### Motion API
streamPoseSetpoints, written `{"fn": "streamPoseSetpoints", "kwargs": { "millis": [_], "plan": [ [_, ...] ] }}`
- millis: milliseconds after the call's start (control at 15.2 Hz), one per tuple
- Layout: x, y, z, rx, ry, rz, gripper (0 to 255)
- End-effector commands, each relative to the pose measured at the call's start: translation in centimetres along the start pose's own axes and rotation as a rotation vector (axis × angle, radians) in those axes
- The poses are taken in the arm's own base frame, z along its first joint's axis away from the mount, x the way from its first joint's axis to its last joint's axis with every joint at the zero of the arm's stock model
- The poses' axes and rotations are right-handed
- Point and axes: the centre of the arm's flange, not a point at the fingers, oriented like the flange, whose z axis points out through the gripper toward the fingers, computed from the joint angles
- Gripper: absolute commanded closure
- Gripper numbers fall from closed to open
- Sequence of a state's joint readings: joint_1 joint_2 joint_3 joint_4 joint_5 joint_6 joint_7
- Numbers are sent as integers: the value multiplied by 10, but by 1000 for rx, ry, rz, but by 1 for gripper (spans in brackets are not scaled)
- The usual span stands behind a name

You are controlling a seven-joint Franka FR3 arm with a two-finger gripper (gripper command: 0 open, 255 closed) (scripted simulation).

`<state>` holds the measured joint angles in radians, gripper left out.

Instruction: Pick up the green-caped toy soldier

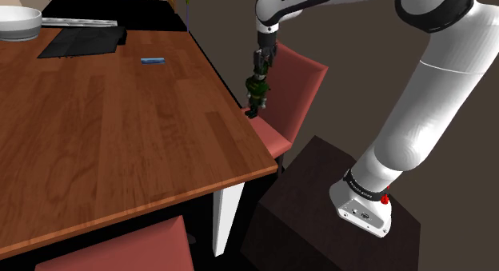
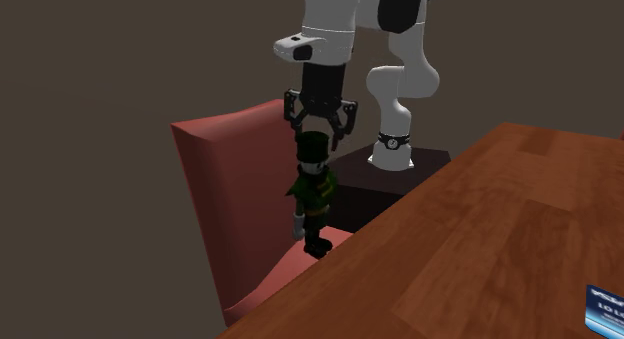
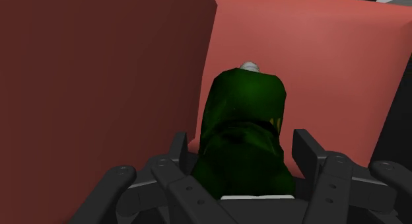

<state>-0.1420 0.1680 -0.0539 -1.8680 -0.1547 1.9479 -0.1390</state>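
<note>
Shoulder: beside stand, down over table.
Second exterior: close, across table, facing arm.
Wrist: near chair.
Shared: chair, toy soldier.

I read the toy soldier as upright, its black boots on the rear part of the red chair seat. It has a tall dark-green hat, green coat and cape, a pale face and a white hand. In the wrist view I see its caped back.

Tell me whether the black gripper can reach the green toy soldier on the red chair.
Probably yes: the black gripper hangs directly above the green toy soldier, open fingers flanking its hat, nothing between.
</note>
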Motion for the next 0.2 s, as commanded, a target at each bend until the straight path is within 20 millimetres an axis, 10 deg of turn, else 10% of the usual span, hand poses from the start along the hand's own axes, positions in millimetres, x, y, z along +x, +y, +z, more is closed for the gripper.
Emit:
{"fn": "streamPoseSetpoints", "kwargs": {
  "millis": [0, 132],
  "plan": [
    [-3, 2, -12, 0, 1, 0, 255],
    [-3, 2, -13, 0, 1, 0, 255]
  ]
}}
